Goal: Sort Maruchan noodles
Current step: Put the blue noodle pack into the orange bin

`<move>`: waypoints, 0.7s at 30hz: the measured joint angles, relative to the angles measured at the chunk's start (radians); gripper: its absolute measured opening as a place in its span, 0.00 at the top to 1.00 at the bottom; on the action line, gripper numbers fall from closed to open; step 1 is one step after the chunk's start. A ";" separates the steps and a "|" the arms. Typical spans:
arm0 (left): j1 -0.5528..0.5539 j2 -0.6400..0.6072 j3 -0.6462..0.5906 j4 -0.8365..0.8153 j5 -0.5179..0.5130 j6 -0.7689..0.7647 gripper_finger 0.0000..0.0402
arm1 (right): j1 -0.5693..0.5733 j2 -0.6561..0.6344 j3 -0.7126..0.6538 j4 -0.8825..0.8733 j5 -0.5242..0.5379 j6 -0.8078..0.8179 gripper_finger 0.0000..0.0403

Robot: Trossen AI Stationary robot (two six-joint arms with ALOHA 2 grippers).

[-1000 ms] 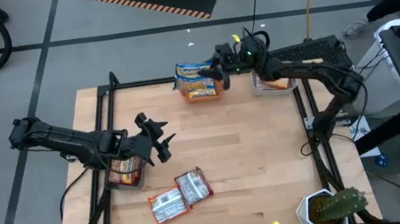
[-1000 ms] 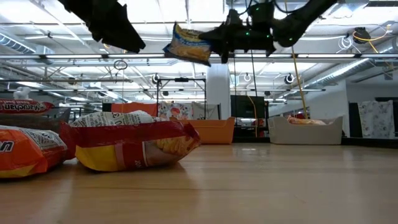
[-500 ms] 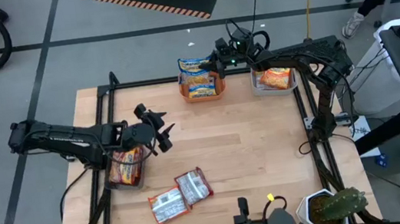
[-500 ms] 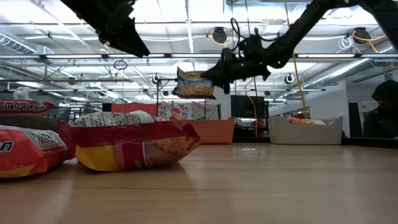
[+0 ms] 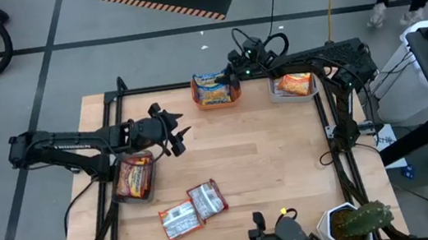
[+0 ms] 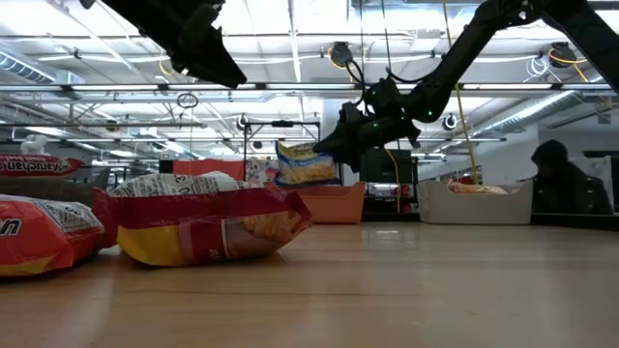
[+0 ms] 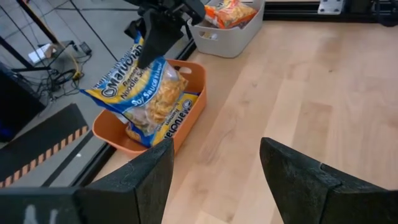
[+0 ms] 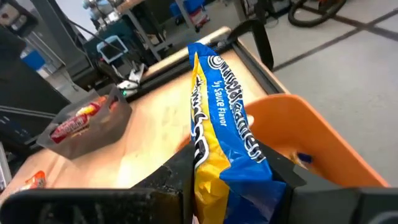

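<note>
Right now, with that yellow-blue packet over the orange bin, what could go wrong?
1. The right gripper holds the yellow-blue plastic noodle packet tilted above the orange plastic bin, which already holds a matching packet. Released from here, it may catch on the rim or slide out.
2. The packet hangs near the bin's outer side, by the table edge; it could tip off the table.
3. The left gripper waits open mid-table, no conflict likely.

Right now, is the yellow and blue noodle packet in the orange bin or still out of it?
Out: the right tool holds the packet above the orange bin.
</note>
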 joint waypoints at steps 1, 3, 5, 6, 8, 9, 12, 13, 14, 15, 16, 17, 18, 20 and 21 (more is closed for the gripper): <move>0.004 0.000 0.000 0.000 0.007 0.000 0.39 | 0.000 0.000 0.000 -0.009 0.001 -0.008 0.73; 0.009 0.000 0.000 0.000 0.012 0.000 0.39 | 0.000 0.000 0.000 -0.023 0.002 -0.017 0.73; 0.009 0.000 0.000 0.000 0.011 0.000 0.39 | 0.000 0.000 0.000 -0.032 0.010 -0.017 0.73; 0.009 0.000 0.000 0.000 0.011 0.000 0.39 | 0.000 0.000 0.000 -0.041 0.025 -0.018 0.73; 0.009 0.000 0.000 0.000 0.011 -0.003 0.39 | 0.001 0.000 0.000 -0.057 0.064 -0.037 0.73; 0.009 0.000 0.000 0.001 0.011 -0.006 0.39 | 0.001 0.000 0.000 -0.069 0.080 -0.045 0.73; 0.009 0.000 0.000 0.007 0.011 -0.011 0.39 | -0.001 0.000 0.000 -0.091 0.115 -0.068 0.73; 0.008 0.000 0.000 0.013 0.012 -0.011 0.39 | -0.001 0.000 0.000 -0.091 0.116 -0.069 0.73; 0.007 0.000 0.000 0.018 0.012 -0.011 0.39 | -0.001 0.000 0.000 -0.091 0.116 -0.068 0.73; 0.007 0.000 0.000 0.022 0.012 -0.011 0.39 | -0.001 -0.001 0.000 -0.091 0.118 -0.067 0.73; 0.007 0.000 0.000 0.029 0.013 -0.012 0.39 | -0.001 -0.001 0.000 -0.091 0.121 -0.067 0.72; 0.007 0.000 0.000 0.038 0.018 -0.013 0.39 | -0.001 -0.001 0.000 -0.096 0.129 -0.068 0.72; 0.007 0.000 0.000 0.045 0.028 -0.014 0.39 | -0.001 -0.001 0.000 -0.101 0.136 -0.070 0.71; 0.007 0.000 0.000 0.059 0.053 -0.015 0.39 | -0.001 -0.001 0.000 -0.115 0.139 -0.082 0.68; 0.007 0.000 0.000 0.064 0.069 -0.016 0.39 | -0.001 -0.001 0.000 -0.119 0.142 -0.089 0.66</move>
